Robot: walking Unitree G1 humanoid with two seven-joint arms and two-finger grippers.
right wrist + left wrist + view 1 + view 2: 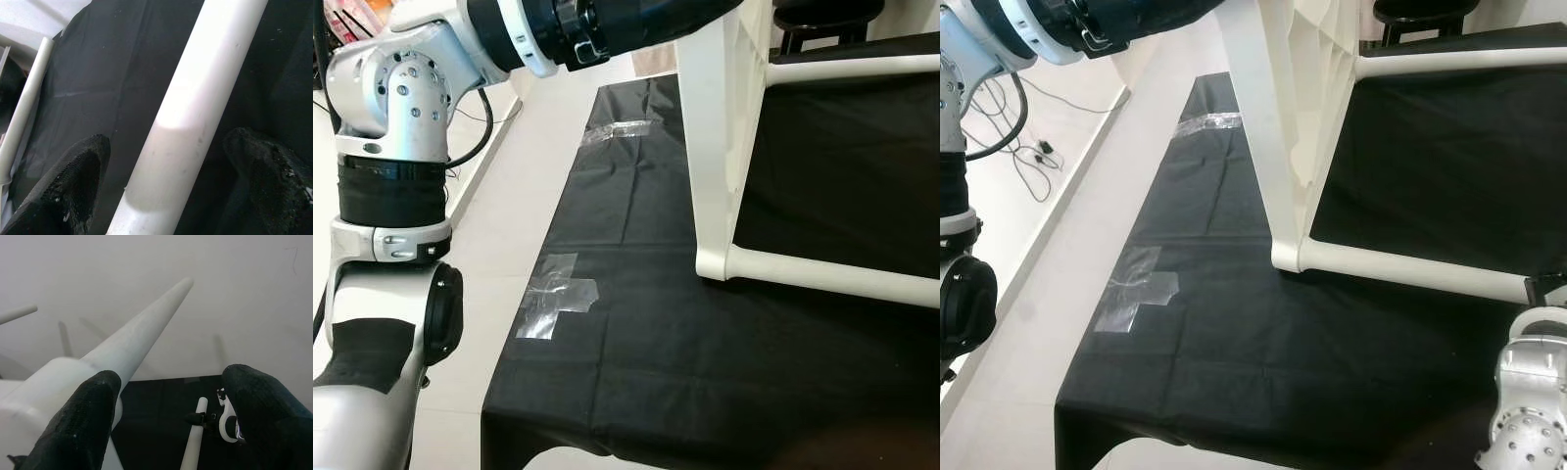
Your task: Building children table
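A white plastic children's table lies on its side on a black cloth (636, 372). Its top (715, 147) stands on edge. One round leg (832, 274) runs along the cloth to the right, and another leg (852, 67) runs higher up. My left arm (607, 29) reaches across to the top's upper part. The left gripper (171, 416) is open, with a tapering white leg (142, 333) close beside one finger (78, 426). My right gripper (168, 186) is open, its fingers (73, 181) well apart on either side of the low leg (195, 112).
Clear tape patches (558, 294) (617, 129) lie on the cloth near its left edge. Pale floor runs along the left, with cables (1033, 157) on it. A black stool (822, 20) stands behind the table. My right arm's silver joint (1533, 392) is at the lower right.
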